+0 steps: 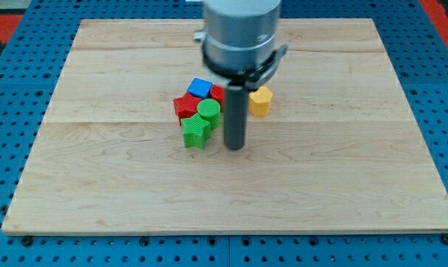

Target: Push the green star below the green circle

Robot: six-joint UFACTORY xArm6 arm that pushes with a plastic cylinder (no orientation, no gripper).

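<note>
The green star (196, 131) lies on the wooden board (135, 185), just below and slightly left of the green circle (208, 111), touching it. My tip (235, 147) rests on the board just right of the green star, a small gap apart, and below right of the green circle. The dark rod rises from the tip to the grey arm body at the view's top.
A red block (185, 106) sits left of the green circle, a blue block (200, 88) above it, and another red block (217, 93) partly behind the rod. A yellow block (260, 101) lies right of the rod. Blue pegboard surrounds the board.
</note>
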